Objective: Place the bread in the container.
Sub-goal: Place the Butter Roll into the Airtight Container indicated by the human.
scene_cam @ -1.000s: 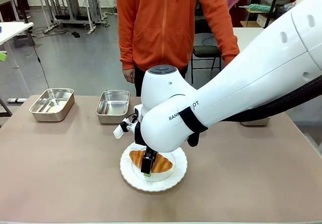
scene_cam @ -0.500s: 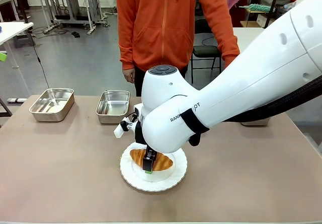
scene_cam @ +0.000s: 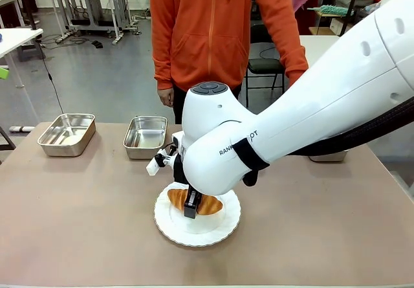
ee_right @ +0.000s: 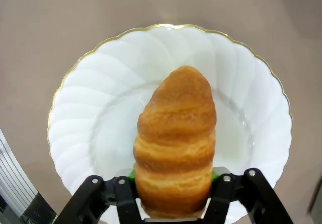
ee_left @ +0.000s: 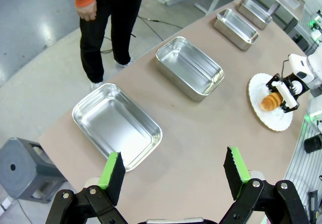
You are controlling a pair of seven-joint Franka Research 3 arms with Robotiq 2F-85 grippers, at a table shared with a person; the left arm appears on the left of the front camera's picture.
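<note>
Bread (ee_right: 175, 133) is held fast between the right gripper's (scene_cam: 190, 211) pads; the step in hand is judged to be the pick-up. On the table (scene_cam: 77, 223), 4 steel pans lie beyond this gripper. The nearest one, taken as the container (scene_cam: 145, 136), lies to its left and is empty. The plate (scene_cam: 217, 228) is directly beneath the gripper; whether the bread touches it cannot be told. The left gripper (ee_left: 174, 171) hangs wide and empty. The next move calls for a clean lift, then a carry over the container's rim.

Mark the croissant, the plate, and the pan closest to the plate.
croissant (ee_right: 176, 133): right wrist view, middle of its ridged body.
plate (ee_right: 95, 88): right wrist view, bare scalloped part beside the croissant.
pan (scene_cam: 144, 151): front view, its near wall.
</note>
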